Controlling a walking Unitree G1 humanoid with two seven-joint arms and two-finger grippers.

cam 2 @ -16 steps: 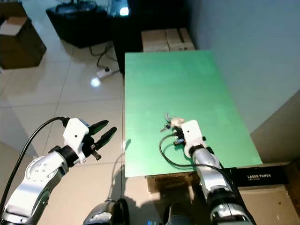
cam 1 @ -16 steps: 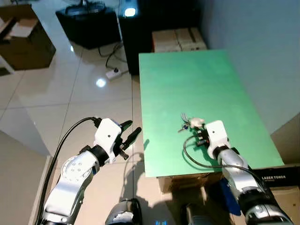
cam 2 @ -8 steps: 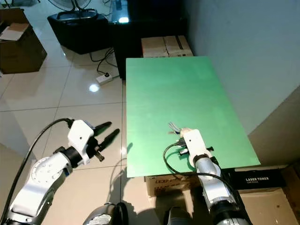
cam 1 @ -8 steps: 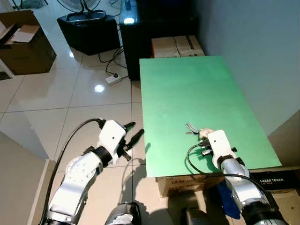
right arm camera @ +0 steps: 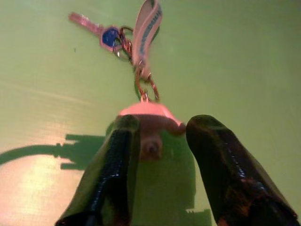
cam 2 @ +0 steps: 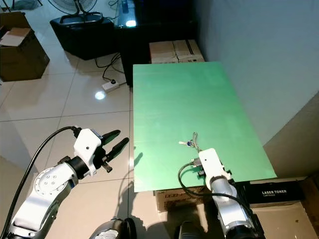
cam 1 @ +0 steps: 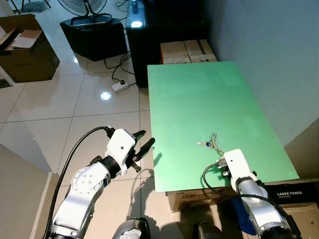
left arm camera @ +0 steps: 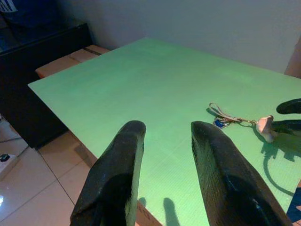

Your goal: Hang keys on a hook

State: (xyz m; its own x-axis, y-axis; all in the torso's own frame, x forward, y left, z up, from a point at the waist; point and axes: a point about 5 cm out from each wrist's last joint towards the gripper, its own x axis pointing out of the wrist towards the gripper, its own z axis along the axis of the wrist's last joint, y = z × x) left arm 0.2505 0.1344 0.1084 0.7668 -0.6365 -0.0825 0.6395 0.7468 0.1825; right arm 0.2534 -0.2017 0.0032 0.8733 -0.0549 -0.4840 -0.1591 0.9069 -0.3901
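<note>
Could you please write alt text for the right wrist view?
The right gripper has its two black fingers open around a pale pink fob lying on the green table. A chain, a strap and a blue-headed key trail beyond it.

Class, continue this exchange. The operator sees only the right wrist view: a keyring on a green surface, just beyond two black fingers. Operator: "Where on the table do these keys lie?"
Observer: The keys lie around the middle of the near half of the green table, just ahead of the right gripper.
Operator: Where is my left gripper?
Observer: The left gripper hangs over the tiled floor just off the table's left edge, jaws open, pointing towards the table.
Operator: What stands past the table's far end?
Observer: Cardboard boxes sit by the far edge, with a dark cabinet behind them.
</note>
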